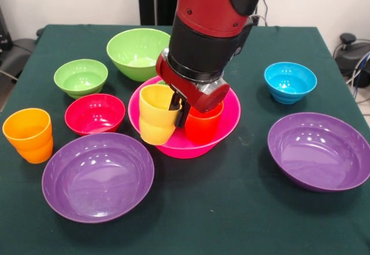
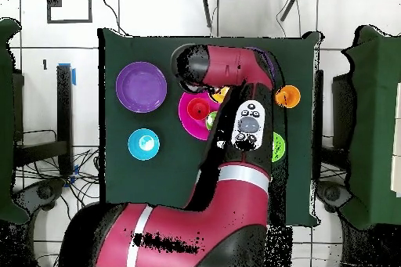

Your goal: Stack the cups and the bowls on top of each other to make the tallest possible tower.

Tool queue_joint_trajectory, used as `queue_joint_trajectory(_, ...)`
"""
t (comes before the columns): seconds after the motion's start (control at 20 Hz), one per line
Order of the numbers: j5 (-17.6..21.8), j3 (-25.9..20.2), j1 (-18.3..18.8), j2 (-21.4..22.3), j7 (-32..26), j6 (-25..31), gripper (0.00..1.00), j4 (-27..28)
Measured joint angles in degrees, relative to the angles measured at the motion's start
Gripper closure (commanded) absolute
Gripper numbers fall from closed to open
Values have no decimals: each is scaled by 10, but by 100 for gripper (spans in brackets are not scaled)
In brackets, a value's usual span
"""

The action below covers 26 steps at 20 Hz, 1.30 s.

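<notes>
One yellow-orange cup [image 1: 156, 115] pinched at rim by fingers [image 1: 176, 102], tilted over hot-pink bowl [image 1: 231, 116]; red-orange cup [image 1: 203, 125] inside bowl.

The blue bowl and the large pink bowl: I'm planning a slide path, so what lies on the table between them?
In the front view the stretch between the blue bowl and the large pink bowl is bare green tablecloth; nothing stands there.

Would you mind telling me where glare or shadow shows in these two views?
Front view: white glare streaks on both purple bowls; soft shadows under the hot-pink bowl. Overhead view: the arm hides most bowls; a glare spot shows in the blue bowl.
</notes>
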<state>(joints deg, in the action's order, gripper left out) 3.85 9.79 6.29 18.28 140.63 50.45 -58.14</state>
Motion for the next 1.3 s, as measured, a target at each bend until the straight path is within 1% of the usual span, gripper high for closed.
queue_joint_trajectory(0.25,0,-9,7,1,0,30,100,0)
queue_joint_trajectory(0.6,0,-21,7,1,0,57,100,0)
queue_joint_trajectory(0.95,0,-41,10,1,0,61,100,0)
queue_joint_trajectory(1.3,0,-47,13,0,0,61,100,0)
